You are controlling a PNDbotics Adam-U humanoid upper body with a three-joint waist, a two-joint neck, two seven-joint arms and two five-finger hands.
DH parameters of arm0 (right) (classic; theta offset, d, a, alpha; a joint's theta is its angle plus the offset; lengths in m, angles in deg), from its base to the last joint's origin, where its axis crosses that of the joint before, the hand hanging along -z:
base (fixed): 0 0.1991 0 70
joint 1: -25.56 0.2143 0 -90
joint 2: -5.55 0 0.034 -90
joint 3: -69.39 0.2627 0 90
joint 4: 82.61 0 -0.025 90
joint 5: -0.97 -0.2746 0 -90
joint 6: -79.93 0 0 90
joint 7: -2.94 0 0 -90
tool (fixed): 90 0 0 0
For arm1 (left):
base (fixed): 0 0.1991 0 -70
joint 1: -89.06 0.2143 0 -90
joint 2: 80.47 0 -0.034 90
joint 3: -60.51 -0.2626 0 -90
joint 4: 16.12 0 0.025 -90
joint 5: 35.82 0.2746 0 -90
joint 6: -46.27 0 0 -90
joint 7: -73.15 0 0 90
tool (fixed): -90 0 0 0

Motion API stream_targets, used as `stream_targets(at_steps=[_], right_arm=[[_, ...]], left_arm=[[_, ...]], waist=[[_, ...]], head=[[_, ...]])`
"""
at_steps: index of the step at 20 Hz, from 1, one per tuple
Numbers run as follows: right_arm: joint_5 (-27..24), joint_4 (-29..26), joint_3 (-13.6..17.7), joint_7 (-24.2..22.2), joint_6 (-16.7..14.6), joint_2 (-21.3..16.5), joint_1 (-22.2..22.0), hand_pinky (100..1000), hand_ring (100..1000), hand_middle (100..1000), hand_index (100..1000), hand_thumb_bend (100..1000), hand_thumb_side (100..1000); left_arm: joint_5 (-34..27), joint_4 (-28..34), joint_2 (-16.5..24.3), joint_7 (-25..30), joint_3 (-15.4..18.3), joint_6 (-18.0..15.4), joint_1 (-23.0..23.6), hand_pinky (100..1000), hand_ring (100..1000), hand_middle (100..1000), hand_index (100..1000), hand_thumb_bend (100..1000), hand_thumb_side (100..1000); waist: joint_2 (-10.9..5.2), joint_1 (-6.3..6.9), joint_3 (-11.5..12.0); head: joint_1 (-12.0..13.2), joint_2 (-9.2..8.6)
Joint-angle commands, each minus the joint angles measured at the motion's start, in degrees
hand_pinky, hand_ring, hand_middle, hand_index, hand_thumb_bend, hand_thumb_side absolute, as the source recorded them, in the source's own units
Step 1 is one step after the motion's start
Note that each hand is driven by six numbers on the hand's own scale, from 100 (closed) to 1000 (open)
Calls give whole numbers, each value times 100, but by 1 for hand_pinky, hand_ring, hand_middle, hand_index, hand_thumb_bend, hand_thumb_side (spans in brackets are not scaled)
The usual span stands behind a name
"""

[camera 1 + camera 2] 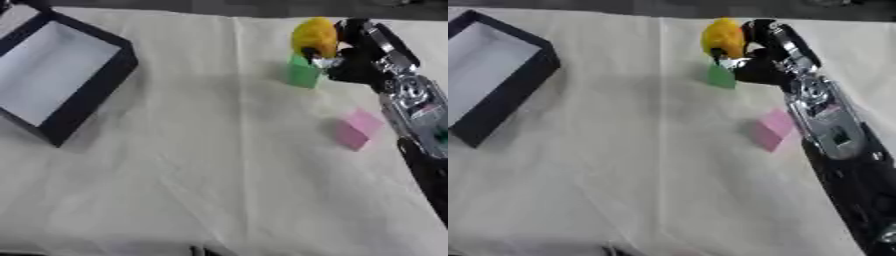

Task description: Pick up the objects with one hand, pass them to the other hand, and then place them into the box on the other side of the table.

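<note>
Yellow rounded object point(313, 36) is above the far right of the worktop point(219, 165), gripped by the right hand point(352, 55), whose fingers curl round it from the right. Below it on the table stands a green block point(304, 73). A pink block point(357, 129) lies nearer, just beside the right forearm. At the far left is a dark-walled box point(87, 95) with a pale floor, nothing showing inside it. The left hand appears in neither view.
</note>
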Motion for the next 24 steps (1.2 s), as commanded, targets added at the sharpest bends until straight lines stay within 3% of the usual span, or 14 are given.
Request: stream_targets(at_steps=[1,7,10,14,24], right_arm=[[88,36,-41,27,-186,124,109,388,696,303,475,329,100],[99,253,-173,12,-414,431,118,388,698,305,475,323,100],[172,339,-234,63,-527,527,133,389,698,304,475,320,100],[297,437,-303,190,-647,654,133,391,699,304,475,317,100],[579,637,-432,317,-884,813,162,392,699,305,475,312,100]], left_arm=[[-20,97,8,267,-182,126,-264,814,606,666,779,100,582],[163,97,-157,545,-475,425,-598,817,609,668,781,100,577],[369,97,-225,732,-604,528,-787,826,619,680,788,100,530],[822,97,-324,1044,-721,750,-1047,836,633,694,797,100,447],[1803,97,-570,1746,-1020,1284,-1545,834,651,713,810,100,401]], waist=[[-126,33,23],[-111,63,105],[-110,66,157],[-113,56,221],[-74,99,344]], head=[[29,33],[37,33],[34,33],[-30,33],[-177,33]])
